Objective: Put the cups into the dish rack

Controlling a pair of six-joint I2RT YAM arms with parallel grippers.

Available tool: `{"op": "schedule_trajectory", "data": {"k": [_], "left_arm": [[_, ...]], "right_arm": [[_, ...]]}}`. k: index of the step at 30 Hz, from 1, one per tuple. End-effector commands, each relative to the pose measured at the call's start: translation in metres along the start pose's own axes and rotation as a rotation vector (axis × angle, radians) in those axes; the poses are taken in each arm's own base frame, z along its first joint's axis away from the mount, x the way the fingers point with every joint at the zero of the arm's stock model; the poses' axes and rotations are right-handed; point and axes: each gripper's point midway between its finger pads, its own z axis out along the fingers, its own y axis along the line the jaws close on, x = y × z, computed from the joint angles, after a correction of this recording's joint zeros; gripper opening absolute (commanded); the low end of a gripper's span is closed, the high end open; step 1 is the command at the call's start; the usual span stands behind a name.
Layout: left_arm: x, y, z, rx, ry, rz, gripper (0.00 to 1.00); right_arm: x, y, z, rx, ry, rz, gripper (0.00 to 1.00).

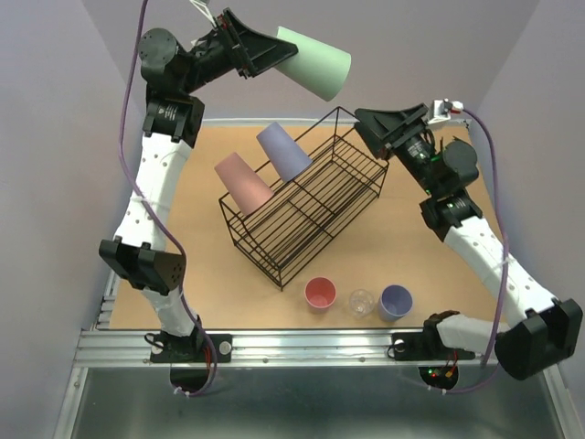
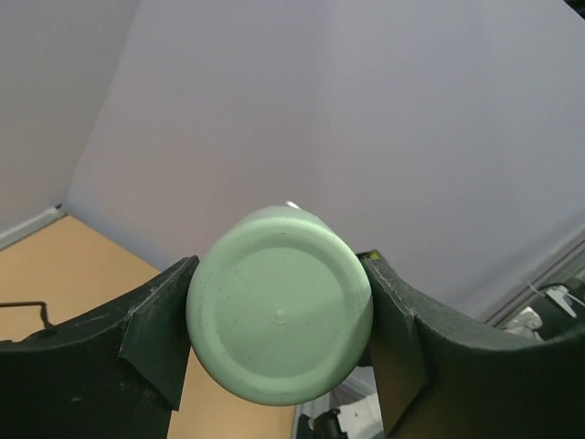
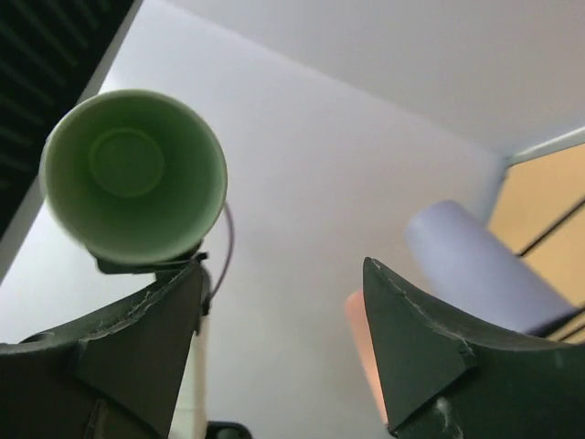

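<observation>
From above, the green cup (image 1: 315, 62) is seen clamped in the left gripper (image 1: 267, 50), high behind the dish rack (image 1: 302, 206). At the left wrist, its base is pinched between both fingers (image 2: 157, 331). At the right wrist, the right gripper (image 3: 283, 329) is shown spread wide and empty.

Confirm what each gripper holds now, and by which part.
Left gripper clamps the large green cup by its narrow closed base end, mouth pointing away. Right gripper is open and holds nothing.
</observation>
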Motion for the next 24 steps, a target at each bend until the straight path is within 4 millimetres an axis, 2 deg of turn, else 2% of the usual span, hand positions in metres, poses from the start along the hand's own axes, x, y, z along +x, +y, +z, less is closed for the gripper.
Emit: {"op": "schedule_trajectory", "data": {"k": [1,3,5,6,7,9,10,11,15,19,24], "left_arm": [[-0.01,0.012,0.002,-0.071,0.024,0.096,0.0],[-0.01,0.025,0.004,-0.091,0.034,0.102,0.0],[-0.008,0.046,0.007,-0.129,0.052,0.108,0.0],[-0.006,0.053,0.008,-0.14,0.06,0.106,0.0],[-0.002,0.067,0.009,-0.162,0.078,0.084,0.0],[0.008,0.083,0.011,-0.168,0.109,0.061,0.0],[0.015,0.097,0.012,-0.176,0.125,0.037,0.0],[0.019,0.103,0.013,-0.181,0.139,0.031,0.0],[0.026,0.124,0.012,-0.225,0.15,0.036,0.0],[0.034,0.151,0.011,-0.284,0.163,0.028,0.0],[0.045,0.168,0.015,-0.303,0.181,0.02,0.0]], "right_arm": [[0.0,-0.03,-0.033,0.158,-0.002,-0.15,0.76],[0.003,-0.042,-0.046,0.209,0.001,-0.158,0.76],[0.013,-0.06,-0.069,0.278,0.015,-0.153,0.77],[0.016,-0.064,-0.076,0.293,0.019,-0.148,0.77],[0.017,-0.059,-0.085,0.288,0.014,-0.153,0.77],[0.024,-0.075,-0.1,0.342,0.029,-0.147,0.77],[0.026,-0.076,-0.105,0.353,0.032,-0.151,0.77],[0.027,-0.075,-0.111,0.354,0.033,-0.155,0.77],[0.032,-0.083,-0.126,0.402,0.043,-0.16,0.77],[0.035,-0.086,-0.132,0.42,0.053,-0.16,0.77],[0.039,-0.09,-0.136,0.432,0.069,-0.155,0.77]]}}
